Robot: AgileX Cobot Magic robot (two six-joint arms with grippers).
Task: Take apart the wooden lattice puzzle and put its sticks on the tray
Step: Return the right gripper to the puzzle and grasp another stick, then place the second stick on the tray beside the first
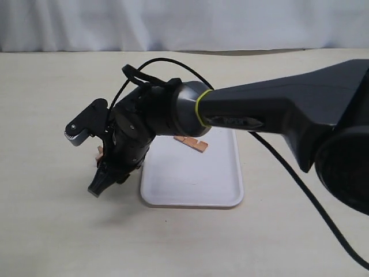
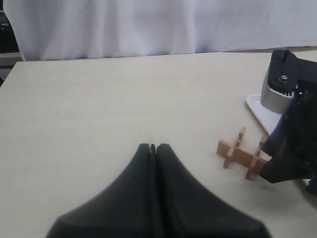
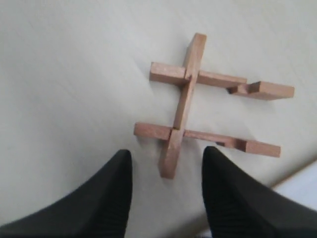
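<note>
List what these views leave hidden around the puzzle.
Exterior view: the right gripper hides nearly all the puzzle, and its arm covers part of the stick on the tray.
Left wrist view: the right gripper covers the puzzle's tray-side end.
Right wrist view: the frame edge crops the tray.

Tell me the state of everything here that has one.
Wooden lattice puzzle: partly apart, three sticks interlocked, lying on the table.
Tray: holds one stick.
Loose stick: lying on the tray.
Left hand: shut, empty.
Right hand: open, either side of a puzzle stick's end.
</note>
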